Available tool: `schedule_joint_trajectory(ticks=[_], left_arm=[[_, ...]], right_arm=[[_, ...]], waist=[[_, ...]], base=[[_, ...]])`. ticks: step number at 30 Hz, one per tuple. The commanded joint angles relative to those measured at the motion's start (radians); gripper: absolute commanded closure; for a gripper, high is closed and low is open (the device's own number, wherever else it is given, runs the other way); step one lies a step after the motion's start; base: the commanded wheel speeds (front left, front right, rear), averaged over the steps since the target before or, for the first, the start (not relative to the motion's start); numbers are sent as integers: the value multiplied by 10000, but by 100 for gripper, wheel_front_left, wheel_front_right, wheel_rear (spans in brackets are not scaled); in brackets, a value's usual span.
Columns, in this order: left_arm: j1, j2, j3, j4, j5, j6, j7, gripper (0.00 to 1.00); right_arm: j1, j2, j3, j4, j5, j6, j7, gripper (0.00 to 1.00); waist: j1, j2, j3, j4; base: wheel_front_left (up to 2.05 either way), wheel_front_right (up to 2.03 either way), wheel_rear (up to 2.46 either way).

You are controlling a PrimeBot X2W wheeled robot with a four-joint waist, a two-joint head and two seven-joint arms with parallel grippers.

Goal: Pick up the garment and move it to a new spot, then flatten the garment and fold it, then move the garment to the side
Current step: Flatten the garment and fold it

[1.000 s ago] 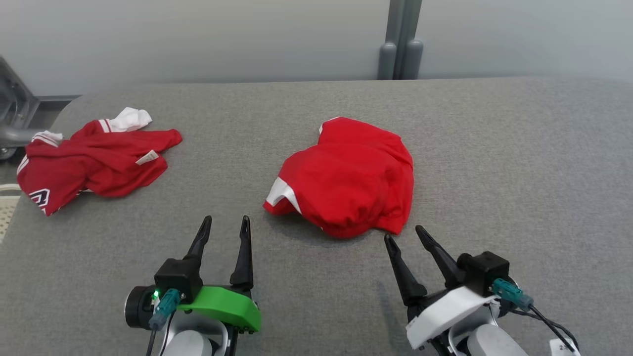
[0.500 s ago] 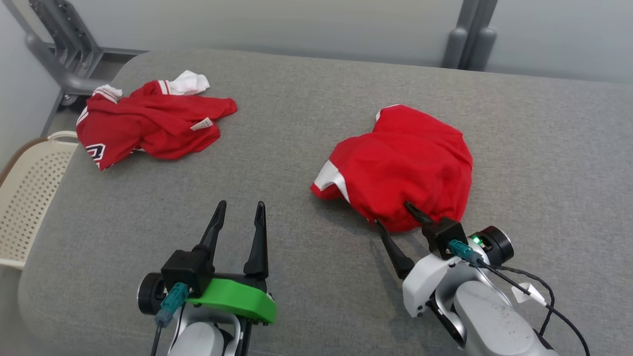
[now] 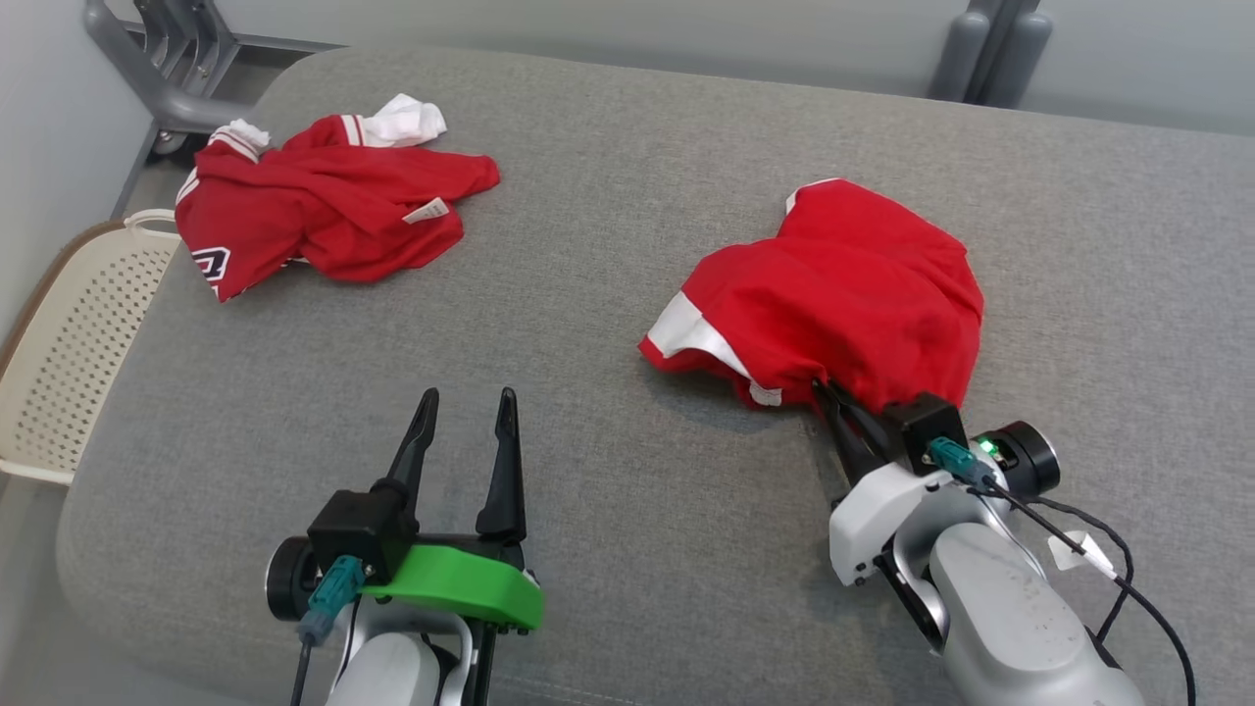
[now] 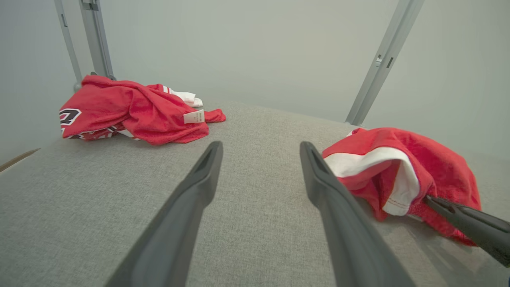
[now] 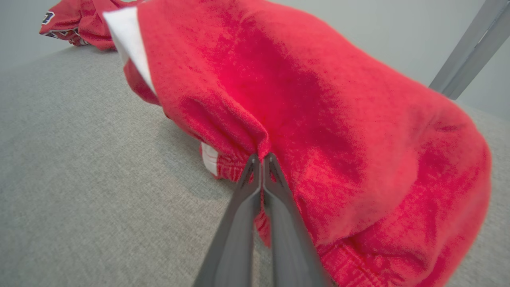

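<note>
The right hand (image 3: 822, 390), clamped tight on the near hem of the red garment (image 3: 853, 284), looks set to lift it off the bench (image 3: 627, 471). The left hand (image 3: 468, 394) hovers spread wide, holding nothing.

Bare pad (image 3: 627, 490) is stretching ahead of the left gripper (image 3: 469, 394) and between its fingers, leaving open passage. The shirt (image 3: 863, 284) is bulging right of those fingers, bunching over the right gripper (image 5: 261, 157), pinched onto its hem. A jersey (image 3: 324, 211) is lying far ahead-left of them.
</note>
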Motion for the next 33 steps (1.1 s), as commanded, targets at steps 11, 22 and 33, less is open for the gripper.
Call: schedule_joint_trajectory(ticks=[11, 22, 33], left_arm=[[398, 13, -9, 85, 166, -43, -8, 0], [609, 15, -119, 143, 221, -86, -8, 0], [306, 14, -366, 324, 305, -271, -8, 0]], right_arm=[[686, -266, -763, -1990, -84, 1, -32, 100], [608, -2656, -577, -2292, 243, 1, 99, 100], [401, -3409, -733, -283, 586, 1, 308, 100]], waist=[[0, 0, -698, -1724], [0, 0, -975, -2213], [0, 0, -495, -2173]], base=[[0, 0, 0], [0, 0, 0], [0, 0, 0]])
